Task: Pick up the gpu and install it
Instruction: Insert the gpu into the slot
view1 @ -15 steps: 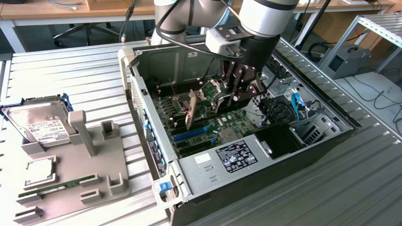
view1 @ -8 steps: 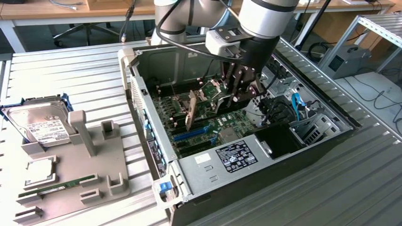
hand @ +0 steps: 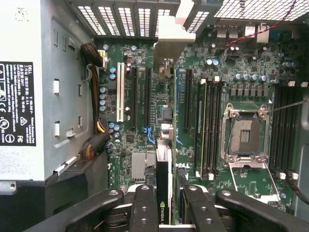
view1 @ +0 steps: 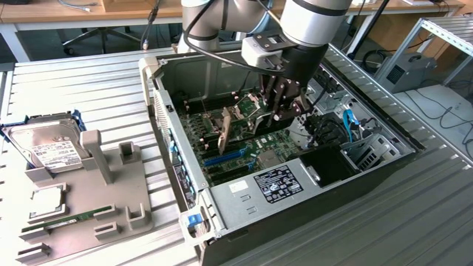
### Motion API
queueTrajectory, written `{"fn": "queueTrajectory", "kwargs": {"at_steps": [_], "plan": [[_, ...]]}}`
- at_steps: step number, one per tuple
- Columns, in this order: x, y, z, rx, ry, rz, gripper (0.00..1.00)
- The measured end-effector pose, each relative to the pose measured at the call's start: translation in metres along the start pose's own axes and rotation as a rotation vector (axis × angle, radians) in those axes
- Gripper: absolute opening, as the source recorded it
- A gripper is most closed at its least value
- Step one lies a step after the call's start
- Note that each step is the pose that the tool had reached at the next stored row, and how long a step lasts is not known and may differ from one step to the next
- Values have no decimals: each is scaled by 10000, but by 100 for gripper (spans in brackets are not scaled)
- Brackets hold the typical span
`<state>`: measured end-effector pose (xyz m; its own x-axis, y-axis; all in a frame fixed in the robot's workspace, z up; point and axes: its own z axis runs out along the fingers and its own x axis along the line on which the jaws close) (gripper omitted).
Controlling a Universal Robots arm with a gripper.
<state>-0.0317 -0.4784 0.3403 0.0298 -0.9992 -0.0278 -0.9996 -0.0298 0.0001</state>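
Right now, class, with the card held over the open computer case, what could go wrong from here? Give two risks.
1. The gpu is held edge-on in the gripper above the motherboard; if it seems slightly off the slot line, it could strike neighbouring components instead of seating.
2. Its metal bracket sits close to the case's rear slot grille and may catch there, tilting the card.

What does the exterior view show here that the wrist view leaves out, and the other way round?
Exterior view: the arm reaching into the open computer case, plus a grey holder with a hard drive and memory stick. Wrist view: the empty CPU socket and the white slot close up. Both: the gripper shut on the gpu over the motherboard.
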Motion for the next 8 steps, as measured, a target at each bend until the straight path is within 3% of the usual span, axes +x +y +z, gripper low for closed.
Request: {"fn": "queueTrajectory", "kwargs": {"at_steps": [8], "plan": [[1,0,17,0,0,0,26]]}}
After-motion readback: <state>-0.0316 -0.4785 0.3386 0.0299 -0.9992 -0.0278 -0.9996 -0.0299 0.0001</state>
